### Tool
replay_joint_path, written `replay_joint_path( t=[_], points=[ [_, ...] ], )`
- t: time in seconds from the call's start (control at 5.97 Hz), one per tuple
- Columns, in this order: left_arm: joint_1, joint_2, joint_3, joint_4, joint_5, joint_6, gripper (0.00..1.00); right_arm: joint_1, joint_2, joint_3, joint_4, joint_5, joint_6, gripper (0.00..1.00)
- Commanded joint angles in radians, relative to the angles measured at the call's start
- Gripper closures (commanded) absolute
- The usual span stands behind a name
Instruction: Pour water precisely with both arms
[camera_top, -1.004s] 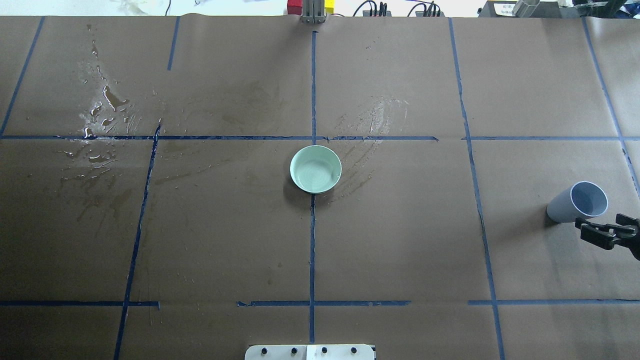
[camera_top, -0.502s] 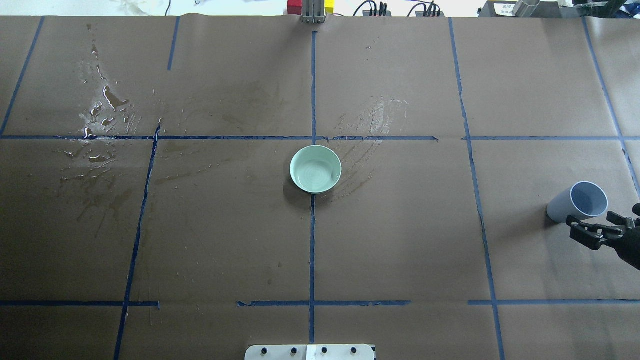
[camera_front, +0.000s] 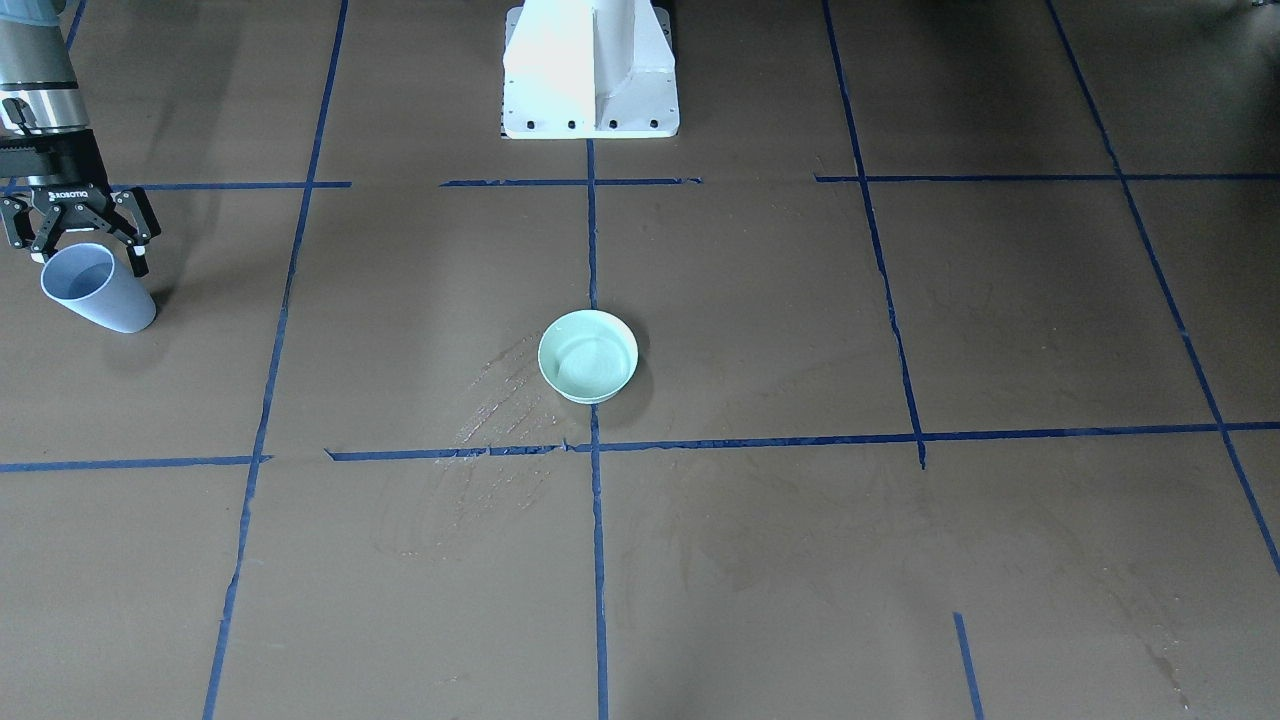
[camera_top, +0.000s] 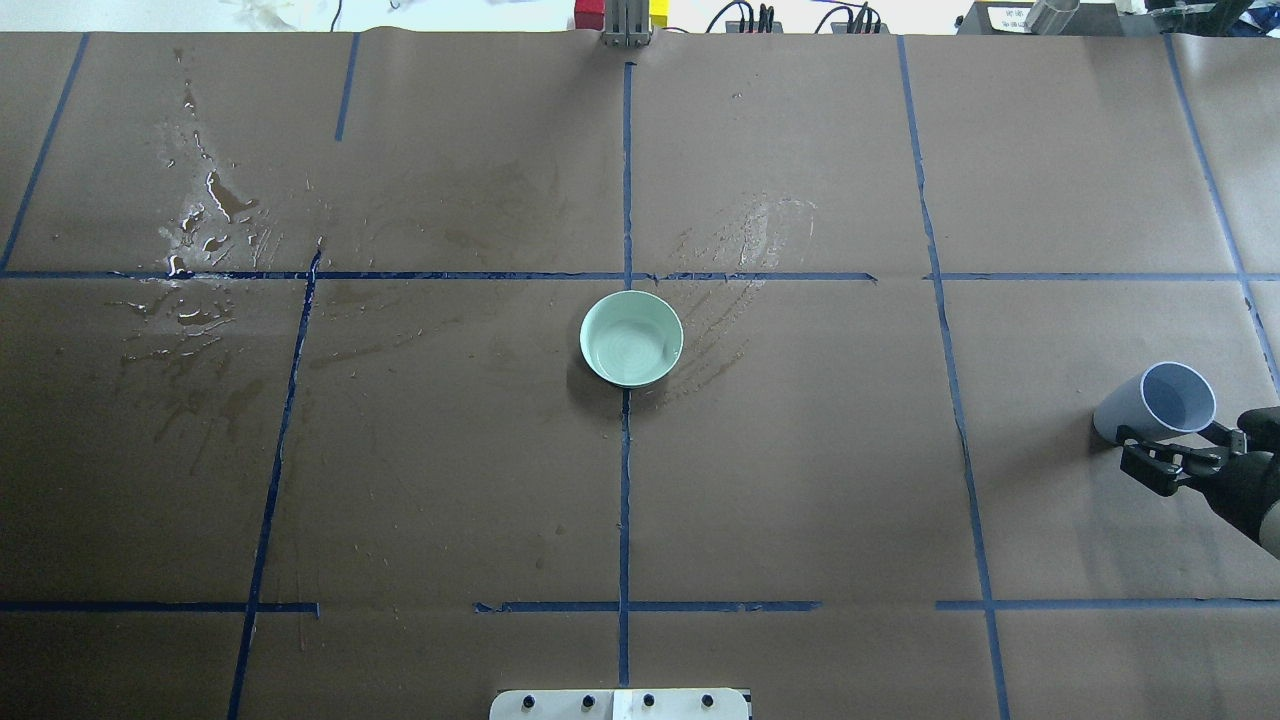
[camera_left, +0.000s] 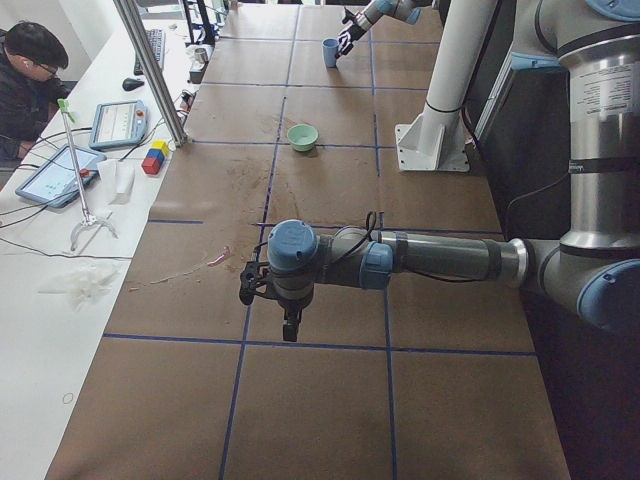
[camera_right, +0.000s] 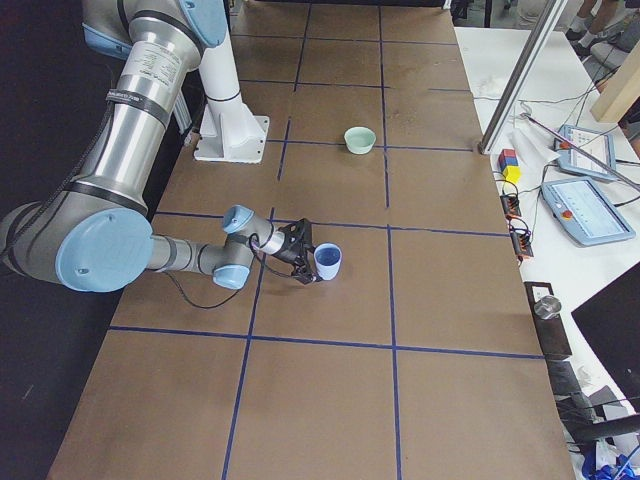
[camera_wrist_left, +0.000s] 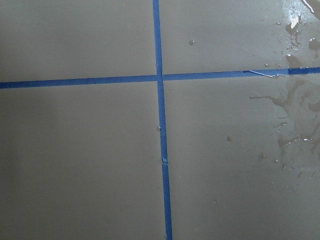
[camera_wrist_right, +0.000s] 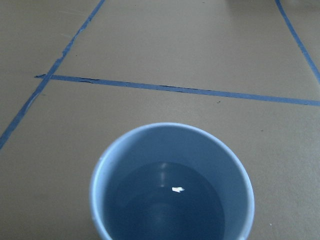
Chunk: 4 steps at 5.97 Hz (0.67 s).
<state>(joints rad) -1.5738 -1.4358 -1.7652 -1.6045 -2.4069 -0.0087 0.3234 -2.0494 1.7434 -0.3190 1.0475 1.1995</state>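
Where cup (camera_top: 1155, 400) stood near table's (camera_top: 800, 480) right end, held water (camera_wrist_right: 170, 200) inside. Faced right gripper (camera_front: 88, 260) just beside it, spread wide, clasping nothing. Saw left gripper open and empty in the side view. Had bowl (camera_top: 631, 338) mid-table, well apart.

Cropped or too small to read
The right arm (camera_top: 1255, 490) runs off the overhead view's right edge. The cup (camera_wrist_right: 172, 185) loses its near rim in the right wrist view.
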Motion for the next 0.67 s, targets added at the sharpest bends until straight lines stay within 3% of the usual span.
replay_joint_path(
  t=[0.0,0.5],
  points=[
    [0.0,0.002,0.001,0.0,0.0,0.003,0.0,-0.007,0.032,-0.03,0.0,-0.043,0.0,0.0],
    [0.0,0.002,0.003,-0.002,0.005,0.007,0.0,-0.009,0.035,-0.031,0.0,-0.084,-0.001,0.0]
  ],
)
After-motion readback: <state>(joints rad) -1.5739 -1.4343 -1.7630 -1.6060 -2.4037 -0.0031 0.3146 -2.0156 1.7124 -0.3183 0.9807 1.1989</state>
